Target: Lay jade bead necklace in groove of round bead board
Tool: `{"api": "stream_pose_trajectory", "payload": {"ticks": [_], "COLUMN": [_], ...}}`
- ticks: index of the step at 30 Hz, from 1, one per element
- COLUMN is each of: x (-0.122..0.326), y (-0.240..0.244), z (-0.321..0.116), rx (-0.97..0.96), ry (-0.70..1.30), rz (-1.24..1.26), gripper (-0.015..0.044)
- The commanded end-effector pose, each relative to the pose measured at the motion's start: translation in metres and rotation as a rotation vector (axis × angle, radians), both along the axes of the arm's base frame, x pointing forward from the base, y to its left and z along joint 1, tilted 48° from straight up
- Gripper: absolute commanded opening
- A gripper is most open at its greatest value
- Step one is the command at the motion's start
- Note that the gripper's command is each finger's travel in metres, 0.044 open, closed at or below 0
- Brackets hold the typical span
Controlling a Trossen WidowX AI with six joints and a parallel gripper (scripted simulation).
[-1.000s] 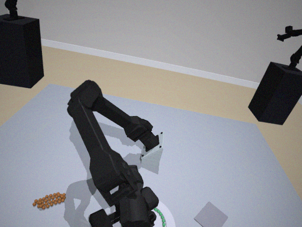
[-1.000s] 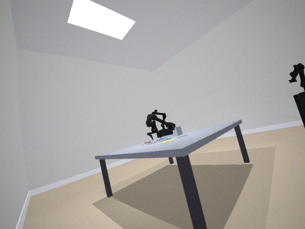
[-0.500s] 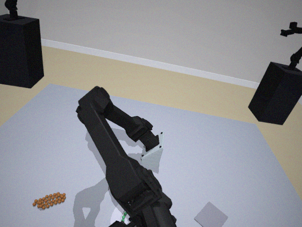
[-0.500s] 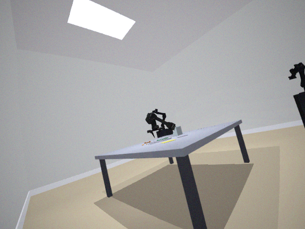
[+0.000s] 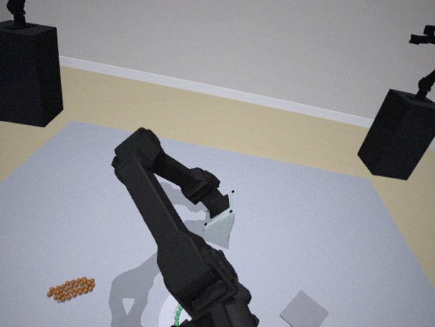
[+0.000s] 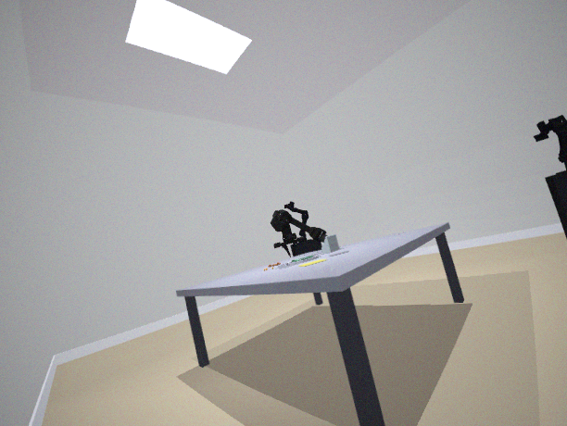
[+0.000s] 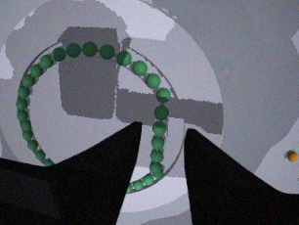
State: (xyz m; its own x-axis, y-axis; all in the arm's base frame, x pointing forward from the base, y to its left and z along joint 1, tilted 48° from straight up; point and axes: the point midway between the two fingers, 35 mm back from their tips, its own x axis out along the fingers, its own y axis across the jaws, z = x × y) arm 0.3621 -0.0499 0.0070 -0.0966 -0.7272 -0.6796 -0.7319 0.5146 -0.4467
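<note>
The black arm is arching over the pale table, and its gripper is pointing down over the round bead board. The jaws are standing part-way open, with a moderate gap between the fingertips, and they are gripping nothing. The jade bead necklace is lying in a loop on the board, and in the wrist view a run of its beads is showing through the gap between the fingers. On that side the beads are running inside the groove's curved line, while the far-left beads are following it closely; whether those are sitting down in the groove, one cannot tell. The near-left part of the loop is hiding behind a finger. A bunch of orange beads is resting on the table apart from the board, and a flat grey square is lying on the board's other side
</note>
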Motion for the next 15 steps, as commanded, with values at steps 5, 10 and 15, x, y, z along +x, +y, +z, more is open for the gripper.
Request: {"api": "stream_pose_trajectory", "payload": {"ticks": [5, 10, 15], "x": [-0.001, -0.002, -0.003], "y": [-0.007, -0.013, -0.019], "z": [-0.008, -0.013, -0.019], "rx": [-0.002, -0.003, -0.004], "ry": [0.005, 0.008, 0.011], "rz": [0.006, 0.007, 0.008], "gripper": [0.0120, 0.0120, 0.0120]}}
